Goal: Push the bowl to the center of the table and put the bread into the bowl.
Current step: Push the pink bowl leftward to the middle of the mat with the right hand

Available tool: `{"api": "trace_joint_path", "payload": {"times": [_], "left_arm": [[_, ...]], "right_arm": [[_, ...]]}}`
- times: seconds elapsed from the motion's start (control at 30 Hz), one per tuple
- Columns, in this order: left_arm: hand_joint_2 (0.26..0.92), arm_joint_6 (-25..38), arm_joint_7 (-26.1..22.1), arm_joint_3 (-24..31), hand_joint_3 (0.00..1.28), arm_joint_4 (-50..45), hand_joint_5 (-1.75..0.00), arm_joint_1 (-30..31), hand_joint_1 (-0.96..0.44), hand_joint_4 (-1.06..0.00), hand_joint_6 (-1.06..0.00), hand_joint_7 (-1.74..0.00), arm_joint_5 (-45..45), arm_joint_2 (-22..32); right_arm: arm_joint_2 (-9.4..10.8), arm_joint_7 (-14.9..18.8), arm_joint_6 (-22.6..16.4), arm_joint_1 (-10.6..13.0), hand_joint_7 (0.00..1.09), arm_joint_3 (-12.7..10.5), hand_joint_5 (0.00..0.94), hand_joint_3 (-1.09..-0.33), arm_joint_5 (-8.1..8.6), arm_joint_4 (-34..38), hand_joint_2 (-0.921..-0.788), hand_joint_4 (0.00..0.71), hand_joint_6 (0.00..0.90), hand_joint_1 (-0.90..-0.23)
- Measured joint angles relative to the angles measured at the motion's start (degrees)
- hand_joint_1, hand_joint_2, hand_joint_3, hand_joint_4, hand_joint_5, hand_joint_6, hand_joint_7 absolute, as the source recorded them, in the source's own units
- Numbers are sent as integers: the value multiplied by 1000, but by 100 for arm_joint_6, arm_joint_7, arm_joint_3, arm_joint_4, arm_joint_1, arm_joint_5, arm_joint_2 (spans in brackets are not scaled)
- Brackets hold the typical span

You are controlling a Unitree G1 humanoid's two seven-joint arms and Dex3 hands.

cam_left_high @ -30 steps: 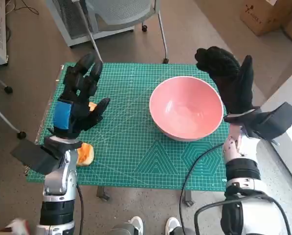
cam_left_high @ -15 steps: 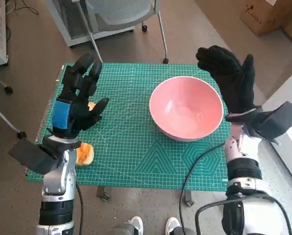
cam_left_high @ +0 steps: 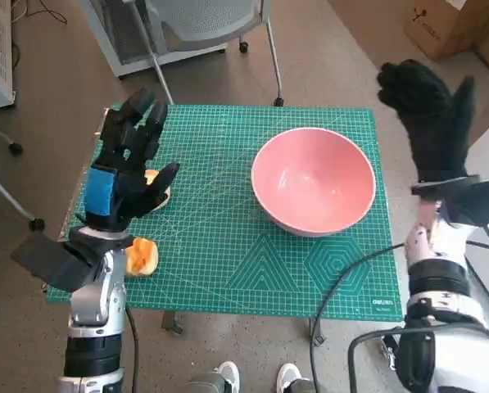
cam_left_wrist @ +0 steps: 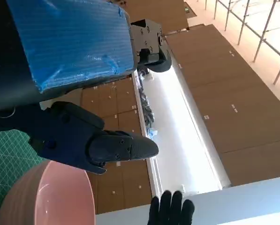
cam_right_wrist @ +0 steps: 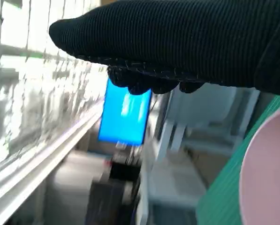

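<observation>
Across the green cutting mat (cam_left_high: 228,246), we are readying our spread, empty right hand (cam_left_high: 428,123) to nudge the pink bowl (cam_left_high: 313,190) leftward, left hand (cam_left_high: 125,176) also splayed and holding nothing.

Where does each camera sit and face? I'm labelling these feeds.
Head view: looks steeply down on the green cutting mat; both forearms, left hand, right hand.
Left wrist view: behind the taped hand, facing wooden panelling.
Right wrist view: behind the glove, facing a blue screen.
All share the pink round bowl.
</observation>
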Motion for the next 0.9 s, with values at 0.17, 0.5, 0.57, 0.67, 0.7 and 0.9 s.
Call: {"api": "trace_joint_path", "payload": {"times": [0.17, 0.5, 0.57, 0.67, 0.7, 0.9], "left_arm": [[921, -7, 5, 10, 326, 23, -13, -1, -510, -235, -11, -608, 0, 0], [921, -68, 11, 9, 326, 98, -8, -5, -513, -229, -2, -593, 7, -4], [921, -89, 11, 8, 325, 125, -8, -6, -513, -229, -1, -590, 10, -4], [921, -108, 11, 8, 325, 166, -8, -7, -513, -229, -1, -587, 12, -4], [921, -111, 10, 7, 325, 179, -8, -7, -512, -229, -2, -587, 12, -4], [921, -123, -18, 35, 322, 225, -10, -6, -493, -235, -18, -589, -14, 3]], "right_arm": [[-101, -645, 58, -4, 2, 109, 1, -811, -375, 220, -921, 106, 276, -607], [-106, -1518, 543, -10, 5, 311, 4, -829, -843, 415, -921, 116, 284, -604], [-57, -1561, 708, -10, 3, 316, 1, -831, -852, 451, -921, 105, 280, -600], [29, -1638, 949, -10, 1, 321, 0, -838, -864, 491, -921, 96, 276, -590], [55, -1666, 1024, -9, 1, 323, 1, -846, -874, 502, -921, 96, 274, -584], [215, -1728, 1657, -9, 0, 252, 0, -904, -867, 610, -921, 62, 262, -565]]}}
